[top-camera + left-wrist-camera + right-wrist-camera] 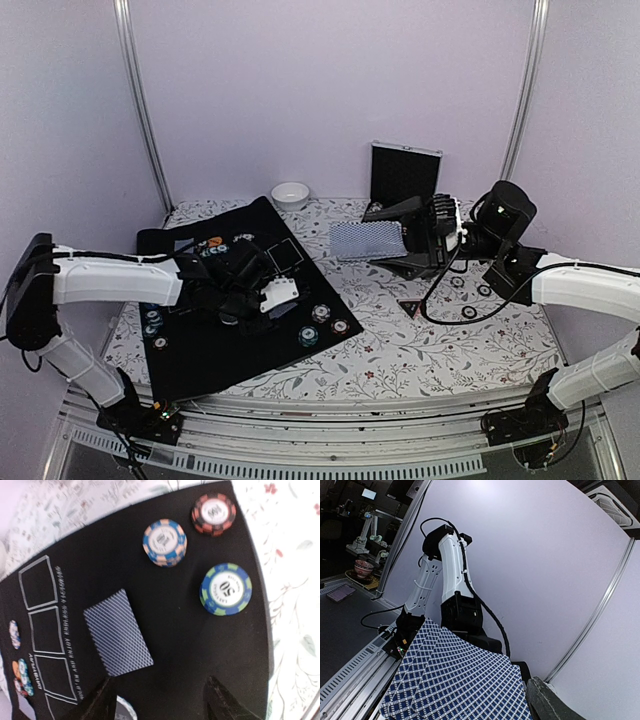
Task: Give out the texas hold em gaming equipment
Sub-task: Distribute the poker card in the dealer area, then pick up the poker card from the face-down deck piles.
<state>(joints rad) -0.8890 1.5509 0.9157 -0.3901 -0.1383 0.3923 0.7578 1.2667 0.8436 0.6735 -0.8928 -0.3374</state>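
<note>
My right gripper [392, 240] has a fan of blue-grey patterned playing cards [365, 240], held above the table; the fan fills the right wrist view [460, 680] beside one finger [550, 702]. My left gripper [262, 280] hovers open and empty over the black mat [230, 355]. In the left wrist view its fingers [100, 700] stand wide apart just below one face-down card [117, 632]. Three chip stacks lie beyond it: blue-orange [165, 542], red-black [214, 513] and green-blue [226, 590]. A black-red triangular marker [410, 307] lies on the tablecloth.
More chips sit at the mat's left edge [152, 322] and its far end [215, 245]. A small white bowl [290, 195] and the upright silver-edged black case [405, 172] stand at the back. White card outlines [40, 585] are printed on the mat.
</note>
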